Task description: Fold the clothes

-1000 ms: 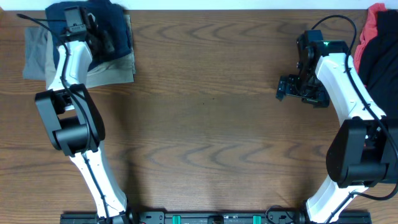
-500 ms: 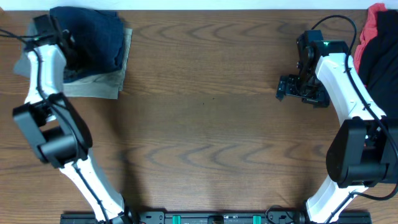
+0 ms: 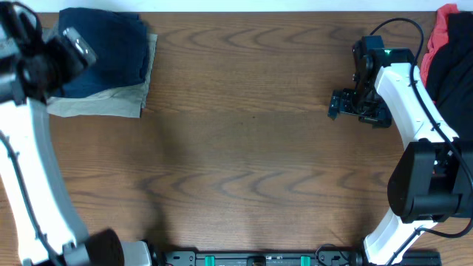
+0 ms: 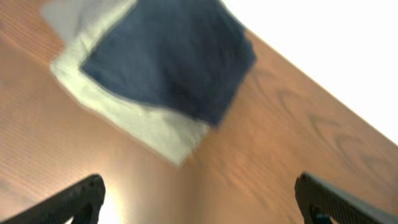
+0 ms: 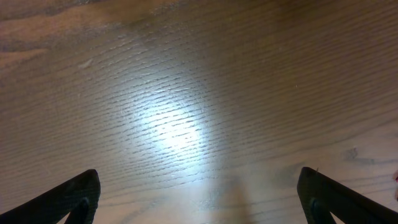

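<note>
In the left wrist view, the left gripper (image 4: 199,202) shows only as two dark fingertips (image 4: 78,198) at the bottom corners. They are spread wide with nothing between them, above the wooden table (image 4: 261,162) and well apart from any cloth. Beyond them a folded navy blue garment (image 4: 168,59) lies on a pale khaki garment (image 4: 146,127), whose edge sticks out on the near side. The right wrist view shows only bare wood and a glare patch (image 5: 174,134) between the equally spread, empty fingers of the right gripper (image 5: 199,199). Only the overhead view shows the red garment (image 3: 446,21) and black garment (image 3: 452,66) heaped at the far right edge beside the right arm (image 3: 406,96). It also shows the left arm (image 3: 29,133), blurred and close to the camera.
</note>
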